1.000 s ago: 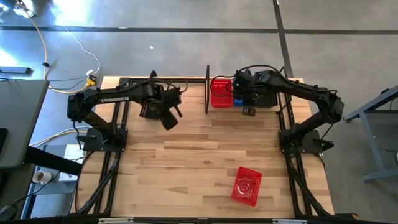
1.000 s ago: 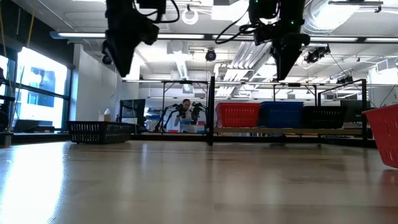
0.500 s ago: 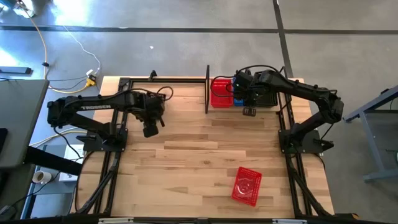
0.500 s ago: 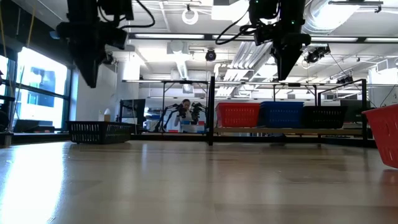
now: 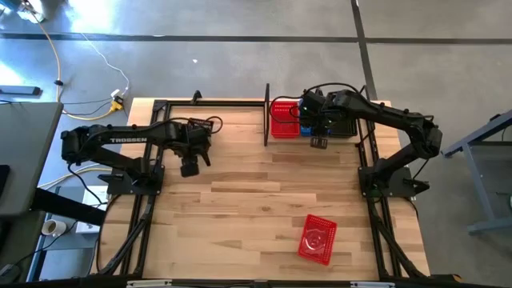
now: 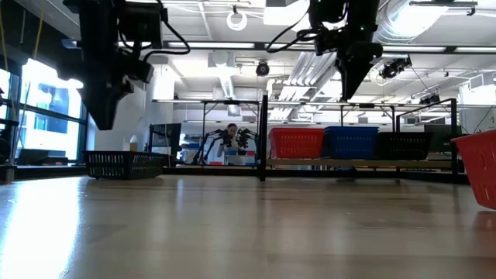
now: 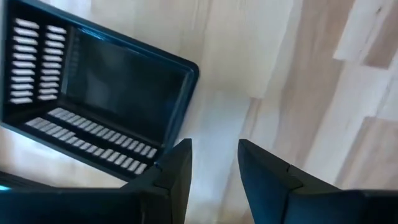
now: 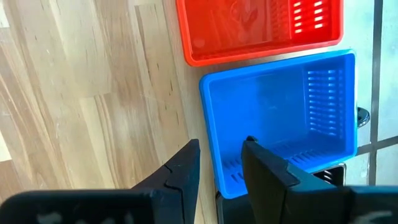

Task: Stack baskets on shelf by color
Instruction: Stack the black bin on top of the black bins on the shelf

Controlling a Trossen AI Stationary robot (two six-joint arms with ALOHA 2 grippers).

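Observation:
A loose black basket rests on its bottom at the table's far left. My left gripper hangs in the air beside it, open by a narrow gap and touching nothing. The shelf at the far edge holds a red basket, a blue basket and a black basket side by side. My right gripper hovers above the blue basket's near edge, narrowly open and empty. A second red basket lies tilted near the table's near right.
The shelf's black upright stands between the two arms. Bare wood fills the table's middle. The loose red basket shows at the low view's right edge. A person is far off in the room behind.
My left gripper has swung toward the table's left edge and come down, turning as it went, and now hangs over the loose black basket's side. The right arm has kept still. No basket has moved.

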